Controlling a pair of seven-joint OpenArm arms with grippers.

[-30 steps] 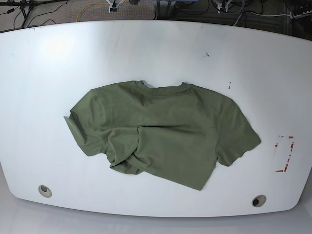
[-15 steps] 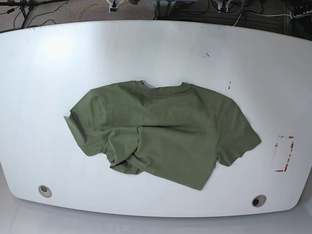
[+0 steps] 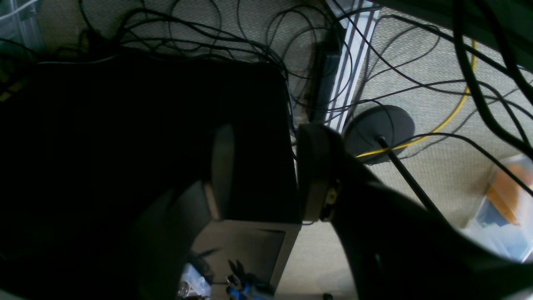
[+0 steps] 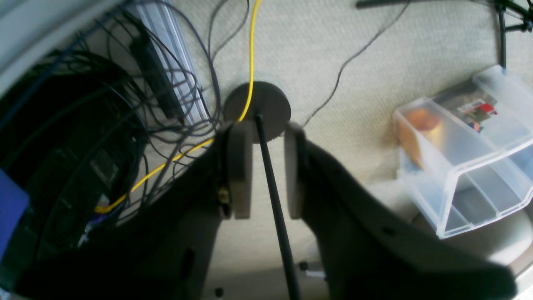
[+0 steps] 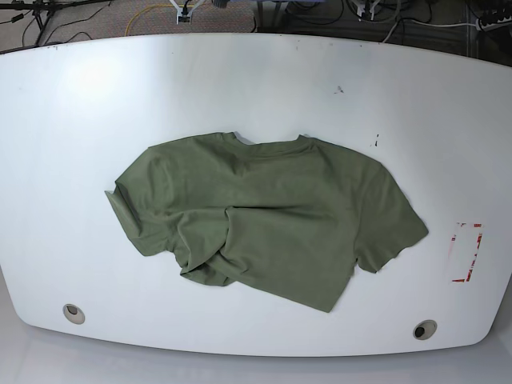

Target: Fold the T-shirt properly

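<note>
While crumpled, the T-shirt (image 5: 272, 212) lies crosswise (neck pointing far).

The T-shirt (image 5: 264, 216) lies on the table (image 5: 96, 104), spread around the middle of the base frame and a little toward the lower edge. Its neck points to the top of the frame; one sleeve reaches left, the other right. The lower left part is bunched and folded over itself (the hem there runs slantwise toward the lower right). A taped outline (image 5: 466, 252) sits on the table at the right, well apart from the cloth.
</note>
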